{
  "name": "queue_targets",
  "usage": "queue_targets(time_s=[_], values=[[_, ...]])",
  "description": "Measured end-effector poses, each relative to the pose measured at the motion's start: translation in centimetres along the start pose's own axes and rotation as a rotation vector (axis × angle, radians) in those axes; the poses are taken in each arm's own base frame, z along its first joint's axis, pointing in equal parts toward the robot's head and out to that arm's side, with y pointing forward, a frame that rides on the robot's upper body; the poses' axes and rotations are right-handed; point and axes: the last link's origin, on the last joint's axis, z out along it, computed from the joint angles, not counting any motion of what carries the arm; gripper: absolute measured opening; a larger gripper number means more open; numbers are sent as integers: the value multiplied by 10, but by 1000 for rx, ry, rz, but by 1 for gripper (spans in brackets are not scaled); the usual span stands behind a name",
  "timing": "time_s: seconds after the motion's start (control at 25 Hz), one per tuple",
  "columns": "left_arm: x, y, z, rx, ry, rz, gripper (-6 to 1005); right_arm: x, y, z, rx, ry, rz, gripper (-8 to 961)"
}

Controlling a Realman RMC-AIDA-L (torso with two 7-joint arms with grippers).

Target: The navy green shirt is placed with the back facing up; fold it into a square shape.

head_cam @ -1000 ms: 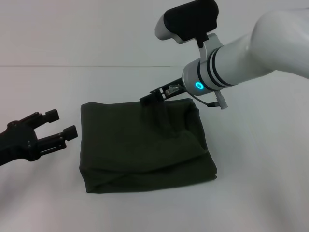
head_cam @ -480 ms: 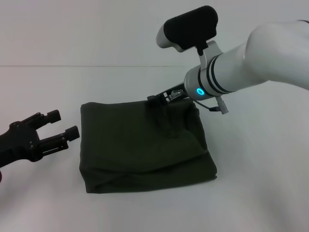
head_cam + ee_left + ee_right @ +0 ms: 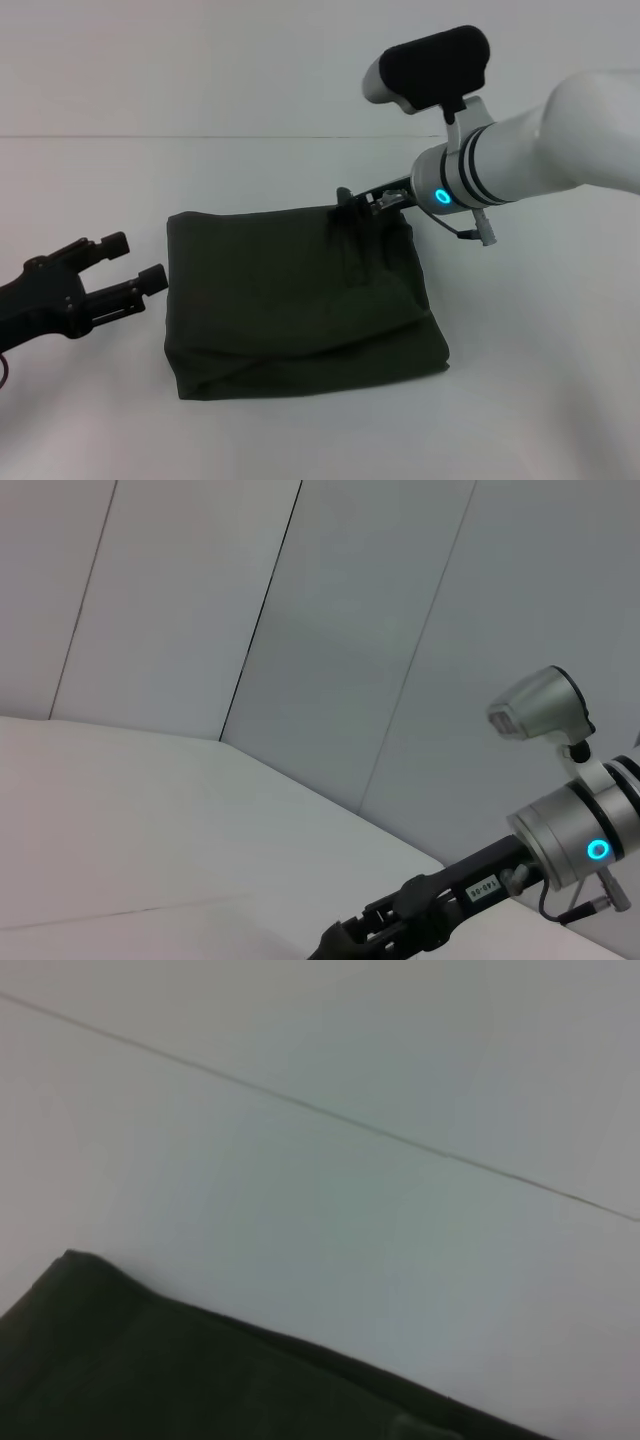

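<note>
A: Status?

B: The plain dark olive-green short-sleeved shirt of soft matte fabric (image 3: pixel 300 300) lies on the white table (image 3: pixel 540 380) as a roughly square bundle, edges doubled under along the near side. Looks like the last fold is down, so I'd call this the finishing stage.

A: Right arm?

B: The black right gripper (image 3: pixel 352 203) on the white arm sits at the far edge of the bundle, toward its right corner, touching or just above the cloth. Can't tell how far its fingers are parted, but they're not pinching any fabric; the tip blends into the dark cloth.

A: Left?

B: The black left gripper (image 3: pixel 140 266) hovers low, just beside the bundle's left edge, clear of it. Two fingers apart with a visible gap, nothing between them.

A: Next move?

B: My guess: the right one needs to lift straight off without dragging that far edge. The right side of the bundle is rumpled, with creases running down from the far corner, so a careless pull would undo the square. A light smoothing there might help.

A: Any bins or trays?

B: None in sight. Just the table, the plain wall panels (image 3: pixel 250 630) behind, and the shirt. The right wrist camera only shows a far corner of the cloth against the table.
</note>
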Motion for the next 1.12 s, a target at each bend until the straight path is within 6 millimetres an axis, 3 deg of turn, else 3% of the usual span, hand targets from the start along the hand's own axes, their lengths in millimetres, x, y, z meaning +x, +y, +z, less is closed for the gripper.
queue_targets(time_s=[0.4,0.76,0.92,1.12], values=[[1,0,2,-4,1,-1,905,25,-42,-11,48,-18,146,852],[2,0,1,4,34,-22,905,47,-68,-23,84,-52,234,845],[1,1,1,3,63,-50,905,48,-72,-38,70,-120,245,842],[-1,2,1,7,85,-77,905,51,-63,-57,-95,-166,246,838]])
